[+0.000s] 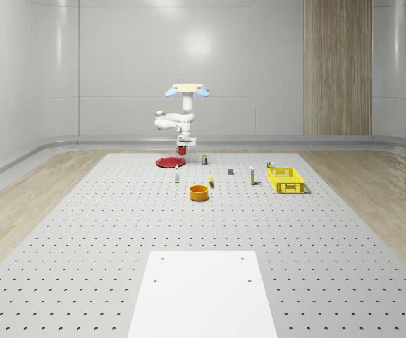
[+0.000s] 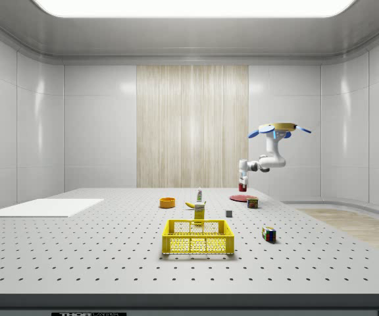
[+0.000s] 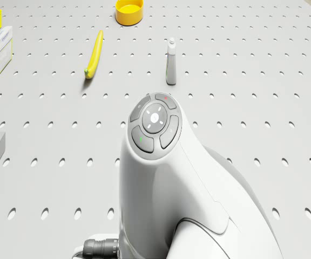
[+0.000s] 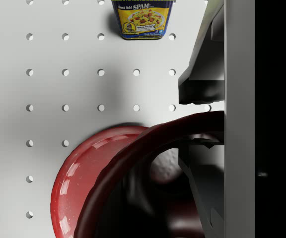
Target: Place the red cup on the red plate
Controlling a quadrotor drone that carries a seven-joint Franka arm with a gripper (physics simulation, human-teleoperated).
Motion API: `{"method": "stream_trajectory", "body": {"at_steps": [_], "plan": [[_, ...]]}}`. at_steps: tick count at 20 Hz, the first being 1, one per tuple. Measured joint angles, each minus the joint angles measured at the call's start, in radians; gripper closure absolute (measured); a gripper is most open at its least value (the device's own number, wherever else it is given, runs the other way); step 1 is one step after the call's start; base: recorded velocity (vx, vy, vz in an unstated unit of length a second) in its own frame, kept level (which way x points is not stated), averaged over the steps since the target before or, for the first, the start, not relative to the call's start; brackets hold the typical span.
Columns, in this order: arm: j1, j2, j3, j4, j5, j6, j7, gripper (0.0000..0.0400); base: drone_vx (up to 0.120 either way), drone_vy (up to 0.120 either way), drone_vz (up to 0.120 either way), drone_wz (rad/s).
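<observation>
The drone (image 1: 186, 90) hovers over the far end of the pegboard table, near the red plate (image 1: 168, 163). Its white arm hangs down, and the gripper (image 1: 182, 145) is shut on the red cup (image 1: 182, 150), holding it a little above the table by the plate's right edge in the whole-scene view. In the side view the red cup (image 2: 243, 187) hangs above the red plate (image 2: 239, 197). In the wrist view the cup's dark red rim (image 4: 148, 144) sits against a finger (image 4: 202, 84), with the red plate (image 4: 83, 168) below it.
A Spam can (image 4: 144, 19) stands close to the plate. Farther along the table lie a small bottle (image 3: 170, 63), a banana (image 3: 94, 54), a yellow bowl (image 1: 199, 192), a box (image 3: 0, 49) and a yellow basket (image 1: 285, 179). A white sheet (image 1: 203, 292) covers the near end.
</observation>
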Motion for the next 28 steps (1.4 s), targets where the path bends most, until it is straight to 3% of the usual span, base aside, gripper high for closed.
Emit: {"method": "stream_trajectory", "body": {"at_steps": [7,12,19,28], "plan": [[-0.001,-0.006,0.001,0.000,0.002,0.005,0.001,0.0300,-0.006,-0.120,-0.034,0.000],[-0.002,-0.009,0.001,0.000,0.004,0.008,0.001,0.0300,-0.112,-0.120,0.000,0.000],[-0.003,-0.013,0.002,0.000,0.005,0.013,0.002,0.0300,-0.029,-0.120,0.000,0.000],[-0.016,-0.021,-0.092,0.019,-0.082,0.048,0.003,0.0300,0.000,0.000,0.000,0.000]]}}
